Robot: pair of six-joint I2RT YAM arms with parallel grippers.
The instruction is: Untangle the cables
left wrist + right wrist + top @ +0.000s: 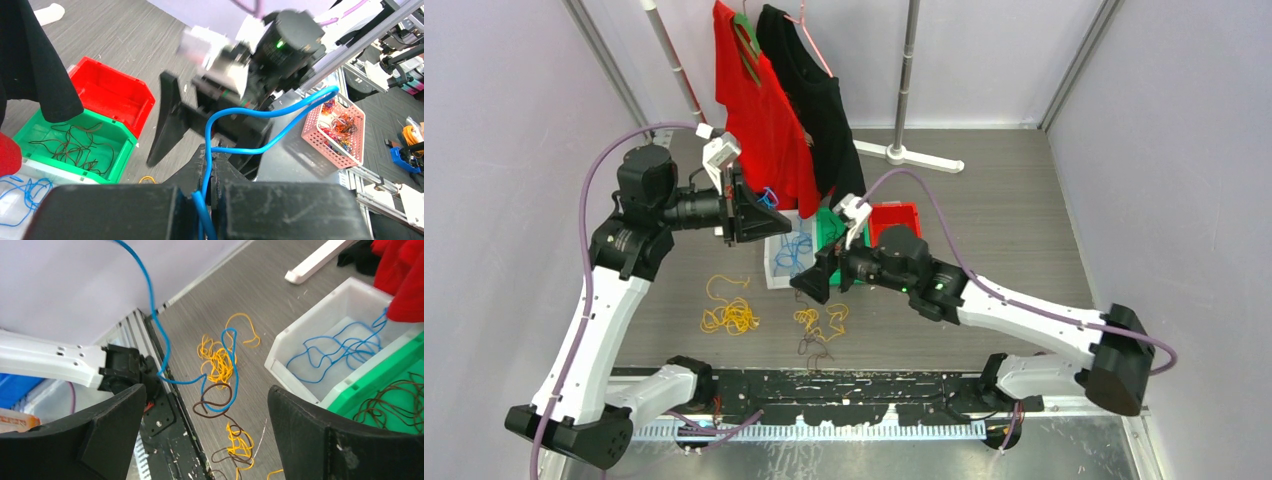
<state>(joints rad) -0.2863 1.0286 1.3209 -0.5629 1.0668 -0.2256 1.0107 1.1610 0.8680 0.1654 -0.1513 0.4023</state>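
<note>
Item: the cables, sorting in progress. Left claw (211, 166): fingers closed tight, pinching one blue cable (248, 113) near its end, held high above the table (1004, 230). Right claw (206, 390): fingers spread wide, holding nothing, hanging low over the loose heap. Blue cable, course: from the left claw it drops steeply toward the right claw and ends in a narrow loop hanging in the air in front of the right claw's gap. Its long axis therefore runs claw to claw, high at the left and low at the right. The loop hangs in front of a yellow bunch (217, 357) and overlaps a brown cable (210, 401); whether it is threaded through the latter cannot be told. A second yellow bunch (729, 318) sits apart, below the left claw and clear of the blue run. Receptacles, beyond the right claw: white bin (291, 374) with blue cables in it, green bin (120, 159) with dark ones, and a red bin (115, 95) showing none. Judgement: the right arm is the nearer to the snag. The coming move depends on whether the loop will come free of the brown cable as the left claw draws upward, or needs holding.
</note>
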